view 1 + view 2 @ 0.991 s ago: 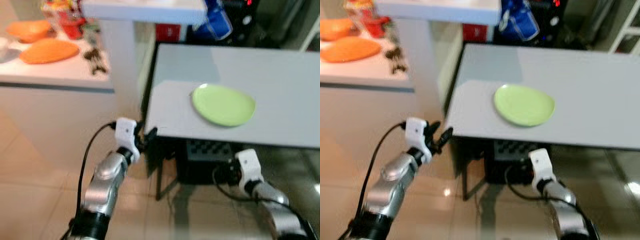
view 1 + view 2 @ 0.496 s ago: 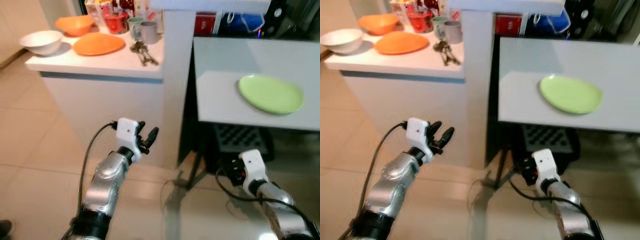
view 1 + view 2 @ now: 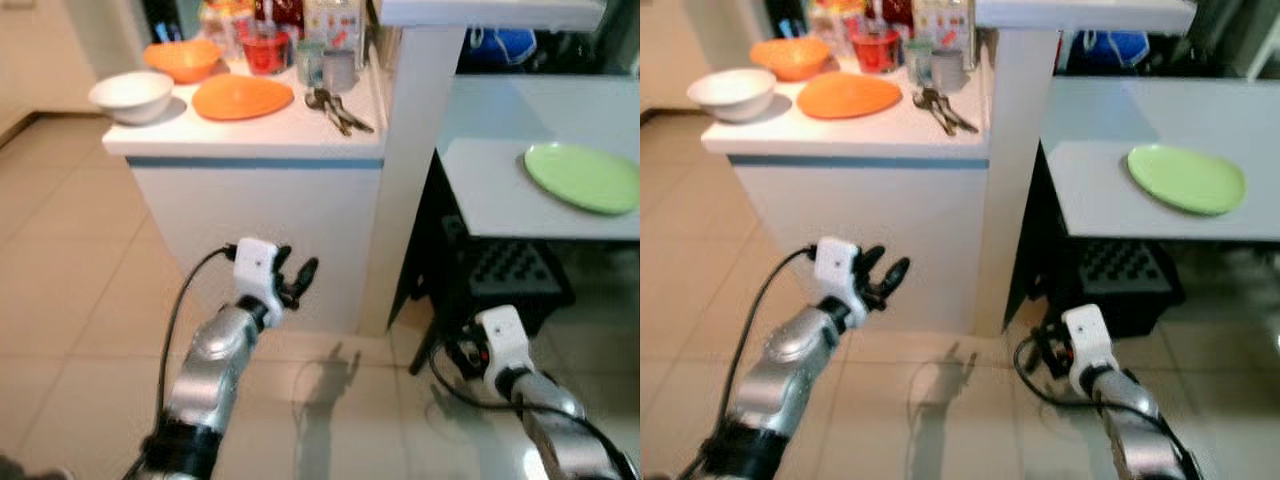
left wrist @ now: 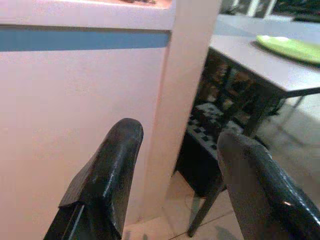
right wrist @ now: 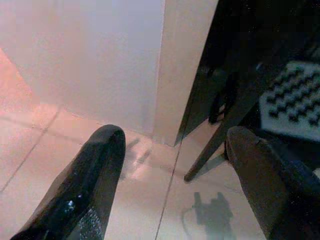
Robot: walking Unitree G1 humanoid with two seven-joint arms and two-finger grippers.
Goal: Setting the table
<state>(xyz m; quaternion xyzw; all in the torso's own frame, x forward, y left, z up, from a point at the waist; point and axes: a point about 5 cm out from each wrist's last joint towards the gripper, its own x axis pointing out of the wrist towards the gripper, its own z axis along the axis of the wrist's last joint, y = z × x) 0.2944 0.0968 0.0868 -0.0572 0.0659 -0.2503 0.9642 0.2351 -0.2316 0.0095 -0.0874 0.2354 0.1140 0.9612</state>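
Note:
A light green plate [image 3: 585, 178] lies on the grey table [image 3: 490, 195] at the right. On the white counter [image 3: 250, 130] to its left stand a white bowl [image 3: 128, 95], an orange bowl [image 3: 183, 57], an orange plate [image 3: 242, 97], a red cup [image 3: 263, 50], two grey cups [image 3: 325, 65] and some cutlery [image 3: 340, 108]. My left gripper [image 3: 293, 272] is open and empty, held low in front of the counter's side. My right gripper [image 3: 1045, 350] is open and empty too, low above the floor near the table leg. In the left wrist view the green plate [image 4: 290, 47] sits far off.
A white pillar [image 3: 410, 170] stands between counter and table. Under the table sits a dark crate [image 3: 500, 275] beside a black table leg [image 5: 220, 145]. Beige floor tiles [image 3: 70, 290] stretch out to the left and in front.
The head camera has swung left, so the counter now sits in the middle and the table has slid to the right edge. Both arms keep the same pose, fingers still open.

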